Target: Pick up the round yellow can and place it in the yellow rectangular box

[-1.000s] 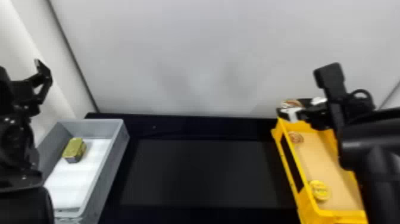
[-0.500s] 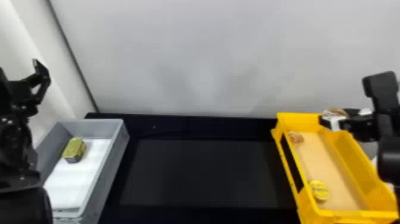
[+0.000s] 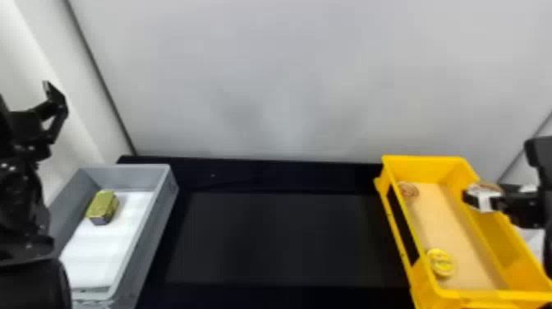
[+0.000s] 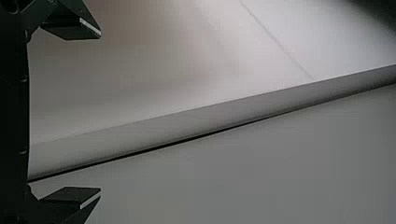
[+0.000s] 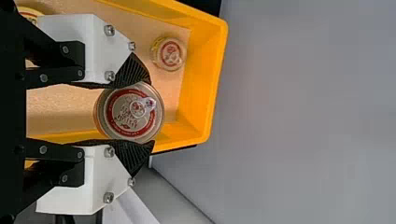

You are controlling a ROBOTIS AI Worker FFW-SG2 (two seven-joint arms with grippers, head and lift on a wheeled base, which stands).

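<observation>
The right gripper [image 3: 485, 198] is at the right of the head view, by the right-hand long wall of the yellow rectangular box [image 3: 499, 236]. Its fingers [image 5: 133, 71] are closed around the sides of the round can [image 5: 135, 113], one against each side, and the can's lid, ringed in red, faces the wrist camera. The can is held above the box's floor, near that long wall; whether it touches the wall cannot be told. On the tan floor of the box lie two other cans: a small one with a red-ringed lid [image 3: 408, 190] near the far end, and a yellow-lidded one [image 3: 441, 263] near the close end, beside the left-hand wall. The left gripper [image 3: 55, 110] hangs at the left of the head view, up beside a pale wall [image 3: 287, 74], its fingers [image 4: 70, 28] spread wide with nothing between them. A grey box [image 3: 154, 234] stands at the left of the black table [image 3: 279, 238], with a gold-topped block-shaped tin [image 3: 102, 205] on the white sheet [image 3: 100, 254] inside.
</observation>
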